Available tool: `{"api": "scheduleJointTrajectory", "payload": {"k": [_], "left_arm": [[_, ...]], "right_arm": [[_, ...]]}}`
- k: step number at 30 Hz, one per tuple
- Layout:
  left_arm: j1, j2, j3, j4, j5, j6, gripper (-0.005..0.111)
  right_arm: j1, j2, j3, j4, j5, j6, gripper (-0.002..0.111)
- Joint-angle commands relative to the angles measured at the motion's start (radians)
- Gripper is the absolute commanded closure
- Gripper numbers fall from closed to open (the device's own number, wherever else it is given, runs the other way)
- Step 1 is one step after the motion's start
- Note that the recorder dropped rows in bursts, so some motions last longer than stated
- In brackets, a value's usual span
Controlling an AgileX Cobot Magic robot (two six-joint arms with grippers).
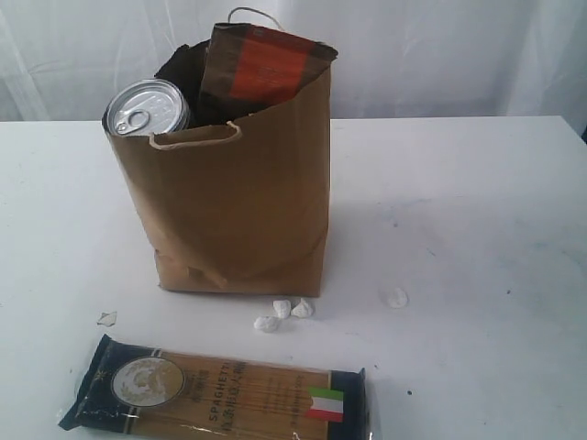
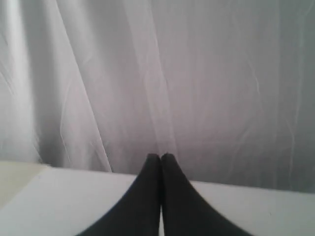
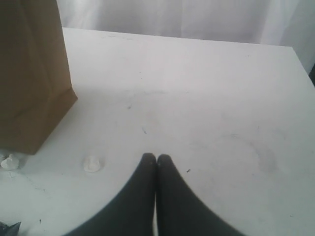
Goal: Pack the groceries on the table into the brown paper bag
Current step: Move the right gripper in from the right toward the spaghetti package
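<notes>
1. Left gripper point(image 2: 160, 158): the jaws are pressed together with nothing between them. It is held above the table point(image 2: 59, 196) and faces the curtain point(image 2: 172, 73). No grocery shows in its view.
2. Right gripper point(image 3: 156, 160): also clenched and empty, hanging over bare table. The bag point(image 3: 29, 73) stands off to one side, well apart from it. A white lump point(image 3: 92, 163) lies near the fingertips. A dark corner at the frame edge may be the spaghetti pack, but this cannot be confirmed.
3. Neither arm appears in the exterior view.
4. Bag point(image 1: 238, 202): upright near the middle of the table and slightly creased at the base. The jar point(image 1: 145, 108) pokes out of the mouth with its pull-tab lid up. The pouch point(image 1: 266, 64) stands to the right of the jar, its orange label showing.
5. Spaghetti pack point(image 1: 220, 394): lies flat on the table in front of the bag, long side across the view, not touching it. Small white lumps point(image 1: 282, 312) sit between the pack and the bag.
6. The carton, bottle and gold-lidded jar are not visible. Whether they are inside the bag cannot be told.
7. Judgement: packing is far along, and the spaghetti pack is the step in hand.
8. Next move calls for:
   - a gripper opened and brought down across the pack's narrow width;
   - the pack lifted and tipped on end;
   - the pack fed into the gap beside the jar and pouch. The mouth looks crowded.
</notes>
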Motion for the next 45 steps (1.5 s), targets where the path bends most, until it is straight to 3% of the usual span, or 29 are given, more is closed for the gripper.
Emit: {"api": "scheduleJointTrajectory", "payload": {"k": [1,3,5,6,10,17,24,26,29,31,36,40,45], "left_arm": [[-0.036,-0.202,0.307,-0.012,-0.073,-0.043,0.107],[-0.062,-0.337,0.489,-0.085,-0.159,-0.080,0.107],[-0.071,-0.478,0.605,-0.112,-0.166,-0.128,0.107],[-0.071,-0.550,0.647,-0.115,-0.133,-0.128,0.107],[-0.071,-0.704,0.692,-0.115,-0.049,-0.138,0.107],[-0.083,-0.850,0.692,-0.010,0.135,-0.153,0.107],[-0.307,-0.850,0.692,0.005,0.584,-0.150,0.107],[-0.333,-0.850,0.692,-0.033,0.581,-0.152,0.107],[-0.344,-0.850,0.692,-0.145,0.470,-0.154,0.107],[-0.344,-0.850,0.694,-0.190,0.371,-0.148,0.107],[-0.344,-0.850,0.751,-0.121,0.234,-0.112,0.107],[-0.344,-0.850,0.841,-0.123,0.354,-0.112,0.107],[-0.344,-0.850,0.885,-0.177,0.564,-0.167,0.107]], "right_arm": [[-0.003,-0.002,0.003,0.025,-0.035,-0.012,0.108],[-0.003,-0.002,0.003,0.025,-0.101,-0.080,0.108],[-0.003,0.003,0.003,0.026,-0.294,-0.171,0.108],[-0.003,0.021,0.003,0.026,-0.451,-0.177,0.108],[-0.003,0.121,-0.006,0.004,-0.653,-0.109,0.108],[-0.003,0.429,-0.080,-0.475,-0.611,-0.043,0.108],[-0.003,0.703,-0.205,-0.528,-0.138,-0.096,0.108],[-0.003,0.763,-0.236,-0.461,-0.110,-0.102,0.108],[0.011,0.796,-0.285,-0.257,-0.116,-0.233,0.108],[0.041,0.799,-0.316,-0.117,-0.067,-0.444,0.108],[0.119,0.805,-0.355,0.321,0.049,-0.892,0.108],[0.157,0.847,-0.366,0.650,0.221,-1.226,0.108],[0.161,0.861,-0.375,0.766,0.306,-1.250,0.108]]}}
